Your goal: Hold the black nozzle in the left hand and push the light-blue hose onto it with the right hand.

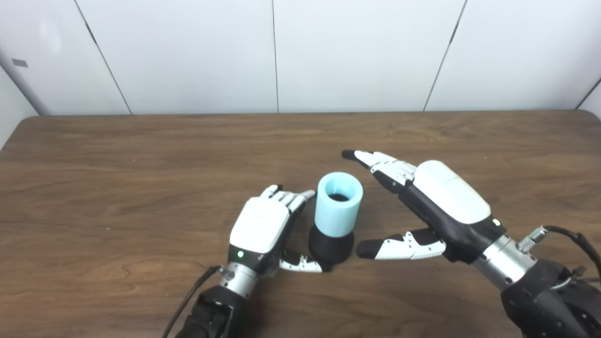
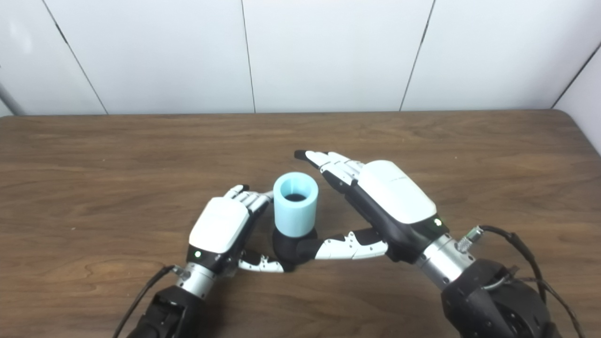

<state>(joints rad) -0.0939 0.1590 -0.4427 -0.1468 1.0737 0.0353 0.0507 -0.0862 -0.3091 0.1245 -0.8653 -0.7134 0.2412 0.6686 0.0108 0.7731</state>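
A short light-blue hose stands upright, seated on top of a black nozzle that rests on the wooden table. My left hand lies just left of them, fingers loosely apart and pointing toward the hose, thumb tip at the nozzle's base. It grips nothing. My right hand hovers to the right, open. Its fingers stretch past the back of the hose and its thumb points at the nozzle, with a small gap in the left eye view. In the right eye view the right thumb overlaps the nozzle.
The brown wooden table runs to a white panelled wall at the back. A black cable loops off my right wrist and another trails from the left forearm near the front edge.
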